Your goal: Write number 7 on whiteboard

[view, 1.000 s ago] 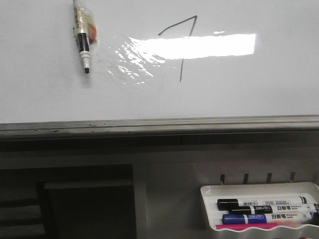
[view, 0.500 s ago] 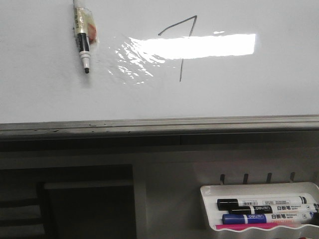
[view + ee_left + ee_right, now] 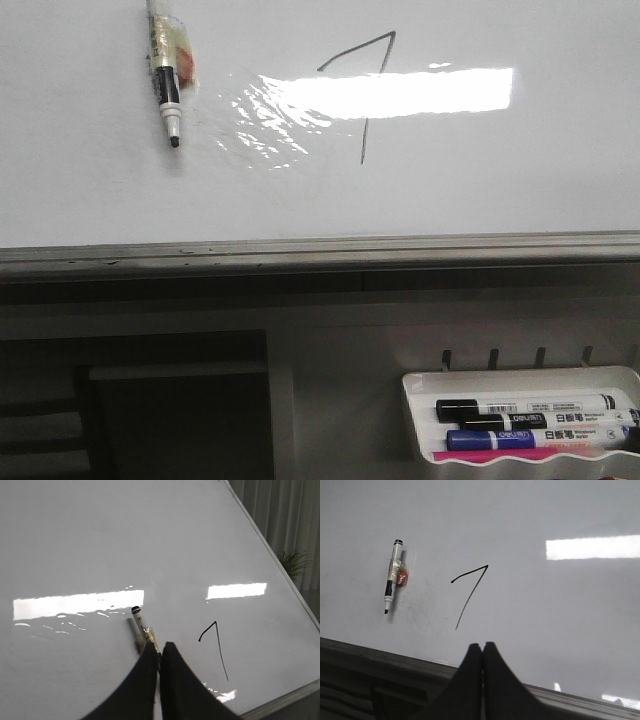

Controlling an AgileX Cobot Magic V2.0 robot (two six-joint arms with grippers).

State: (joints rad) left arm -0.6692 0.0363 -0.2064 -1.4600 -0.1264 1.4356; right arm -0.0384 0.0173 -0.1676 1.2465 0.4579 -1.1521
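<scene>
The number 7 point(image 3: 362, 92) sits complete on the whiteboard point(image 3: 520, 180), upper centre, crossing the light glare; a marker point(image 3: 166, 80) hangs beside it, taped to the board — apparently parked. Both the left gripper point(image 3: 159, 652) and right gripper point(image 3: 482, 652) are clenched on nothing; below, a tray point(image 3: 420, 390) stores spare markers — curtains and a plant beyond.
</scene>
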